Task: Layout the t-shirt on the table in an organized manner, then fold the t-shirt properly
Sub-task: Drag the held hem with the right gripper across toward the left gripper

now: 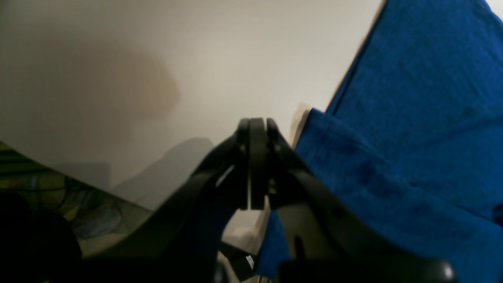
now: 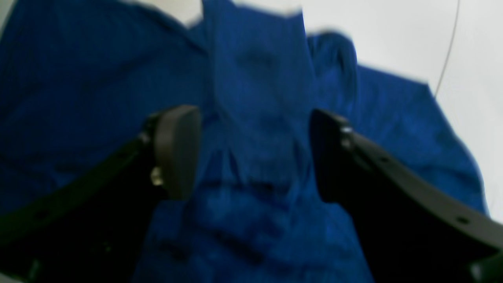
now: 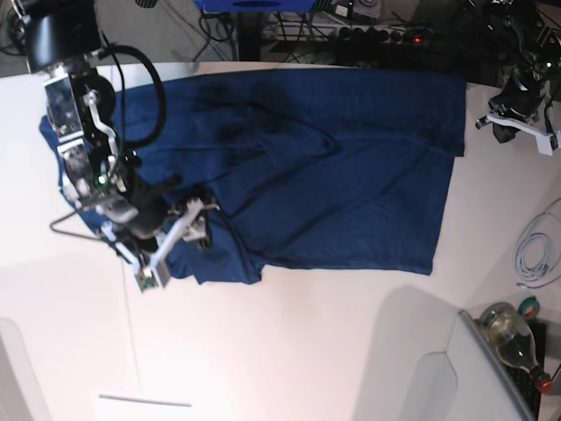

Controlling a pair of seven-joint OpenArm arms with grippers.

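Shirt (image 3: 351, 175) soft, limp, bunches easily; pinch hem or sleeve edge. Right gripper (image 2: 251, 153) spread wide over a fold, left gripper (image 1: 257, 163) closed, empty

Black arms, white-and-silver wrist housings

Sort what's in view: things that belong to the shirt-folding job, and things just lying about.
Job: t-shirt, table, right gripper, left gripper.
Lying about: white cable, bottle beyond the table edge.
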